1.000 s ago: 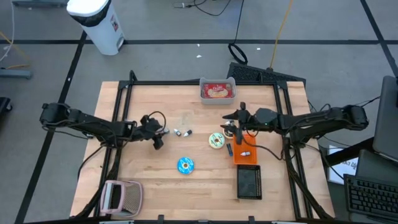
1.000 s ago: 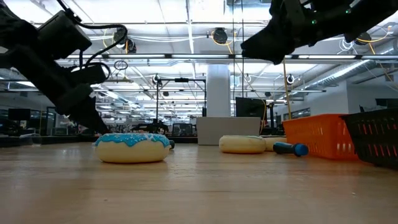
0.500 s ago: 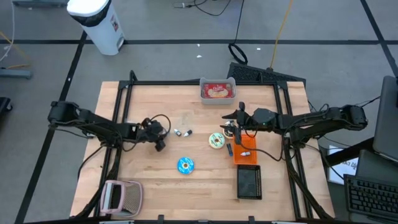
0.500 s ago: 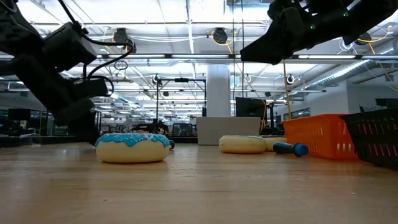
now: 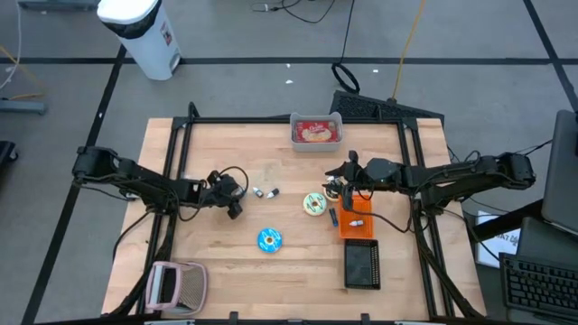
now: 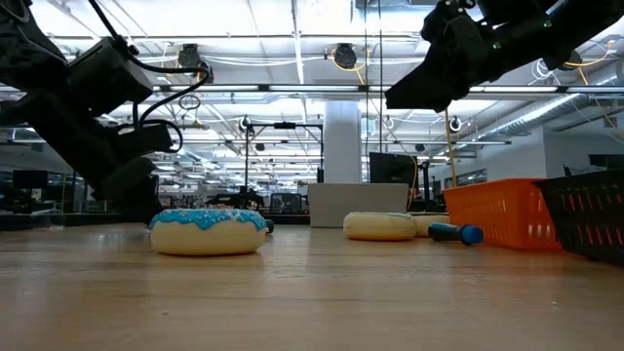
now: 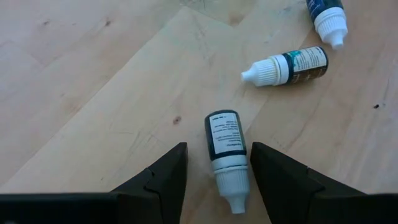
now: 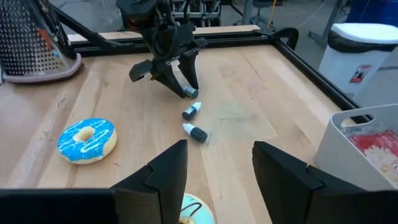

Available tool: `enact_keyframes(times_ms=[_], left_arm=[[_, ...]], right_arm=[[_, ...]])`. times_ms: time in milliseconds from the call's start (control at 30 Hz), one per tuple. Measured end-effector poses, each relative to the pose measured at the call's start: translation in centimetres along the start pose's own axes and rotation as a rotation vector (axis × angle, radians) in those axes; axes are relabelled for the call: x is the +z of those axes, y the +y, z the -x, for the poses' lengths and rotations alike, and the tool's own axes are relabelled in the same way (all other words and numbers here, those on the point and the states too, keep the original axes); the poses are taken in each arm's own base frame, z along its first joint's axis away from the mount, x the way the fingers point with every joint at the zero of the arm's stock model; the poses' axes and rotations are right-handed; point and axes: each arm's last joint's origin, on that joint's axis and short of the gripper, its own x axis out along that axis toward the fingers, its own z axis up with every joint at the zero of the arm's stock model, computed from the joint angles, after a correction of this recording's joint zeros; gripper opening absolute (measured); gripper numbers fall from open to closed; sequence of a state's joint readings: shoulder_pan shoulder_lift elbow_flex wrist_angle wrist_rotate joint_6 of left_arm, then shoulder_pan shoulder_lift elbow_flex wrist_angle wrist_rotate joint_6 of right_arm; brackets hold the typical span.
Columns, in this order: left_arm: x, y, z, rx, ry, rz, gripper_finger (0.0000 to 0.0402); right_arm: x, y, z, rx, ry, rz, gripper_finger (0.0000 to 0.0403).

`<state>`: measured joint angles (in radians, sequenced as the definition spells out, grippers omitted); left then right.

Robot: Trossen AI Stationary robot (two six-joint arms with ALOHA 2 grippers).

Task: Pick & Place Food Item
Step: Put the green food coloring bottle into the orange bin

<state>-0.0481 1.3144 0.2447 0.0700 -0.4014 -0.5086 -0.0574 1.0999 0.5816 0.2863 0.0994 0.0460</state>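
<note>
Pale wooden planks form the table (image 5: 199, 253), where a blue-frosted ring donut (image 5: 269, 239) lies near the middle toward the front edge and a cream-frosted ring donut (image 5: 314, 203) lies toward the right edge, beside an orange plastic basket (image 5: 355, 219). Left hand (image 7: 214, 163) sits low with fingers spread either side of a small dark dropper bottle with a white cap (image 7: 226, 156), not pinching it. Right hand (image 8: 214, 155) hangs over the cream donut, fingers spread and empty.

Three dropper bottles (image 7: 226, 158) on table; white bin (image 5: 142, 33) on floor.
</note>
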Motion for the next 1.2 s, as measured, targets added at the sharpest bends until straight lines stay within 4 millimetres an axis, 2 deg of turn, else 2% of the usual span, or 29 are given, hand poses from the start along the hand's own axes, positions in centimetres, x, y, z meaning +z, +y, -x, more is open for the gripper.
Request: enact_keyframes(times_ms=[333, 533, 667, 967, 1100, 1200], left_arm=[[0.2, -0.2, 0.0, -0.025, -0.019, -0.045, 0.0064], [1.7, -0.7, 0.4, -0.032, -0.097, -0.099, 0.0064], [5.3, -2.1, 1.5, -0.042, -0.218, -0.18, 0.0076], [13.8, -5.2, 4.8, -0.037, -0.447, -0.403, 0.0067], [16.0, -6.6, 5.2, -0.045, -0.496, -0.455, 0.0073], [17.1, -7.8, 4.4, -0.089, -0.486, -0.479, 0.0074]], right_arm=[[0.0, 0.0, 0.0, -0.001, 0.0, -0.021, 0.0167], [0.1, 0.0, 0.0, -0.001, -0.011, -0.03, 0.0164], [0.4, 0.0, 0.0, 0.001, -0.039, -0.063, 0.0165], [0.3, 0.1, -0.3, 0.003, -0.047, -0.078, 0.0164], [-0.2, 0.7, -1.5, 0.02, -0.043, 0.018, 0.0163], [-0.9, 1.5, -2.8, 0.044, -0.056, 0.154, 0.0163]])
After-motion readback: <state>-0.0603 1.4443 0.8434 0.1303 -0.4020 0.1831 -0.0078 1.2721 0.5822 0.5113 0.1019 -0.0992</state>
